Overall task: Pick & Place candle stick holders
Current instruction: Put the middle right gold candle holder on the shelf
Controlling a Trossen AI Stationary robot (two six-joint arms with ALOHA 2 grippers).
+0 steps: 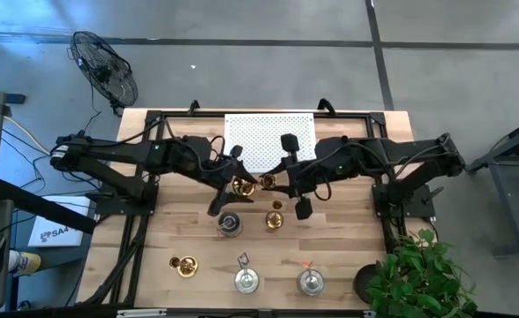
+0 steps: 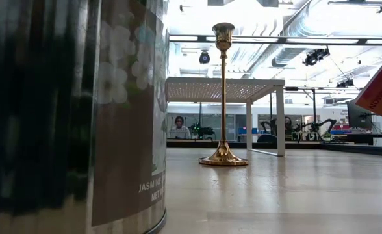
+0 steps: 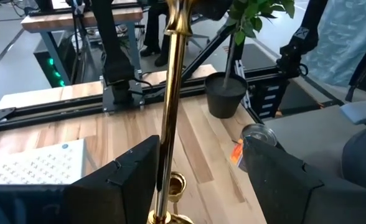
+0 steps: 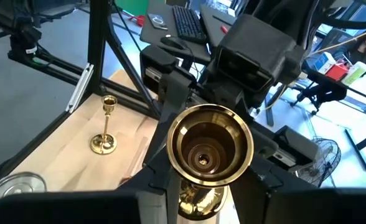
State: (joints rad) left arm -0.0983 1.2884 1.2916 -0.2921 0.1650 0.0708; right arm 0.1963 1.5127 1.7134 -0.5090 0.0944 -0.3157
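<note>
A gold holder (image 1: 242,186) with a round base and slim stem (image 3: 169,118) is at the table's middle, just in front of the white rack. In the high view its cup (image 1: 268,181) shows offset toward the right arm. My left gripper (image 1: 227,181) is open, one finger on each side of the stem. My right gripper (image 1: 296,175) is nearly closed, close by the cup (image 4: 211,146), and looks down into it. Two more gold holders (image 1: 275,218) (image 1: 185,265) and three silvery cans (image 1: 229,223) (image 1: 246,281) (image 1: 309,281) stand on their bases nearer the front. My left gripper has the gold stem running close along the inner edge of one finger (image 3: 133,174), with a wide gap to the other finger (image 3: 282,180). I cannot tell whether the finger touches the stem.
The white perforated rack (image 1: 268,137) stands at the table's far edge behind both grippers. A potted plant (image 1: 418,269) sits at the near right corner. In the low view one gold holder (image 2: 223,97) stands before the rack, and a printed can (image 2: 74,117) blocks the left half.
</note>
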